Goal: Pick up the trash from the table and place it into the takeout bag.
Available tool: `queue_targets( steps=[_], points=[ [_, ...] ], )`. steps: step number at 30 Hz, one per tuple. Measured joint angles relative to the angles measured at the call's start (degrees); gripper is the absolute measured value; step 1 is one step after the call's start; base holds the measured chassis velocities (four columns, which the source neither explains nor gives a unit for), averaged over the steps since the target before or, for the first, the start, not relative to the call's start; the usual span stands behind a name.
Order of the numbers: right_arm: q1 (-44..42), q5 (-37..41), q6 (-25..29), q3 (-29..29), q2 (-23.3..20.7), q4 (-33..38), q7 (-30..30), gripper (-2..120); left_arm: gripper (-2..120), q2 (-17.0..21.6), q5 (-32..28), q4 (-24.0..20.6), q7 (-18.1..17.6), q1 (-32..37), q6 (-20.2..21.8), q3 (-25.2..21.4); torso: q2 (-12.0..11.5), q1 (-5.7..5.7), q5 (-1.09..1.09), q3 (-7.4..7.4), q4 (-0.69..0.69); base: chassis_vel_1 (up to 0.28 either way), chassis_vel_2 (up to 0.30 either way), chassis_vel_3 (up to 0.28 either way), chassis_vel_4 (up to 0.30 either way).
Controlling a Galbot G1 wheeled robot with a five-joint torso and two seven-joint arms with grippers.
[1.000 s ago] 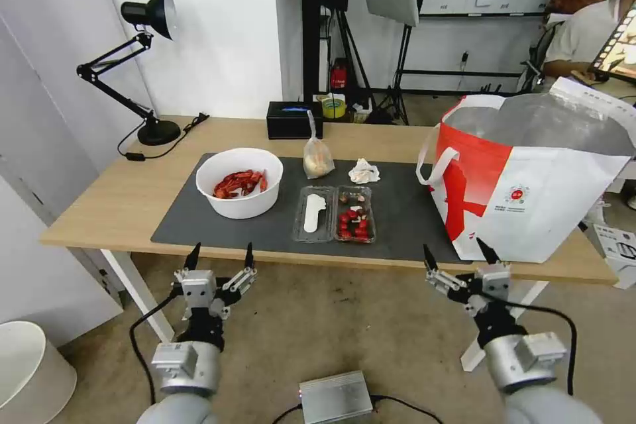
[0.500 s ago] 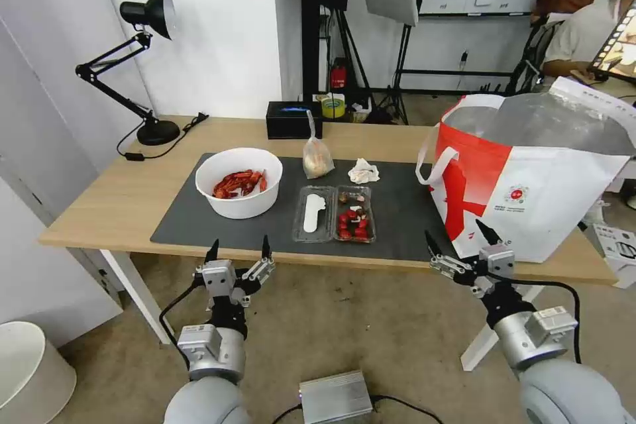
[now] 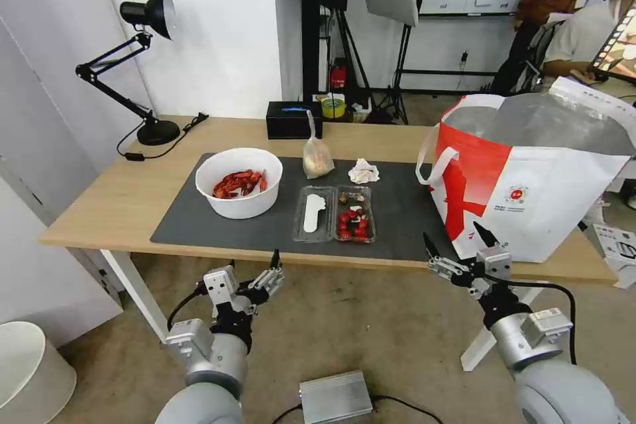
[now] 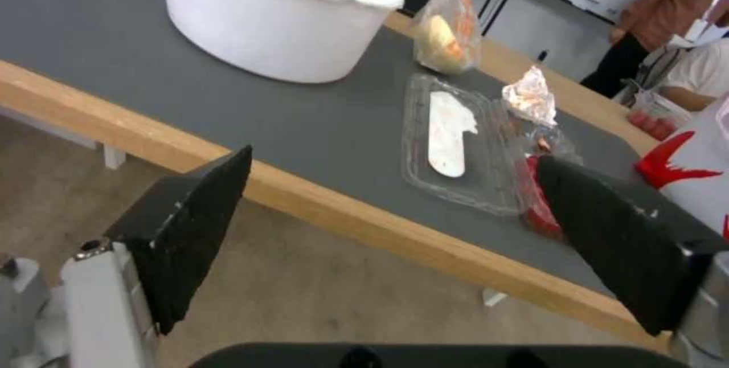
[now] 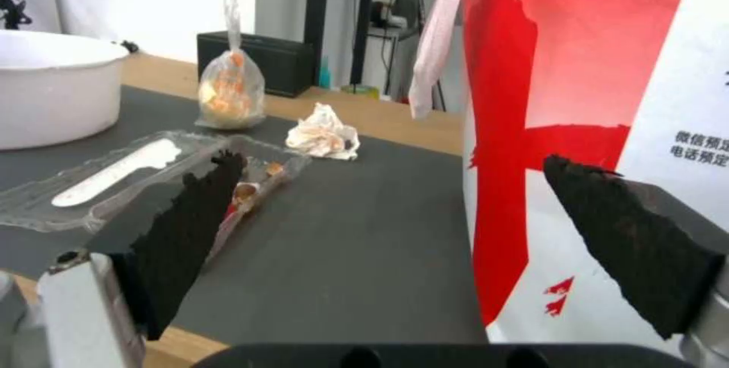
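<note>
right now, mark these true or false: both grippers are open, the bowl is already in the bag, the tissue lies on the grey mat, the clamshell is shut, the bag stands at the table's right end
1. Both grippers are open: true. The left gripper and right gripper are open and hold nothing, in front of the table edge.
2. The white bowl is in the takeout bag: false. It sits on the grey mat.
3. The crumpled tissue lies on the mat: true.
4. The clamshell is shut: false. It lies open.
5. The bag stands at the table's right end: true.

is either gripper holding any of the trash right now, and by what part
Nothing is held. The left gripper and right gripper both are open in front of the table's near edge, touching nothing.
</note>
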Motion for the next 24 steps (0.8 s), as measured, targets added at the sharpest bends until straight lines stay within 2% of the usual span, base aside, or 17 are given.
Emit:
queue_targets(
  steps=[4,16,24],
  points=[
    [-0.34,-0.44,0.11,-0.23,0.45,0.00,-0.18,100,100,0.14,-1.55,-0.30,-0.56,-0.20,0.33,0.07,0.00,0.00,-0.01,0.00,0.00,0.000,0.000,0.000,0.000],
    [-0.87,-0.74,0.52,-0.19,0.68,0.38,-0.60,100,100,1.49,-21.08,-4.03,-6.36,-3.66,3.62,-0.15,0.00,0.00,0.00,0.00,0.00,0.000,0.000,0.000,0.000],
    [-0.85,-0.77,0.56,-0.19,0.62,0.39,-0.73,100,100,1.25,-24.55,-4.56,-7.03,-4.52,3.76,0.42,0.00,0.00,0.00,0.00,0.00,0.000,0.000,0.000,0.000]
  ],
)
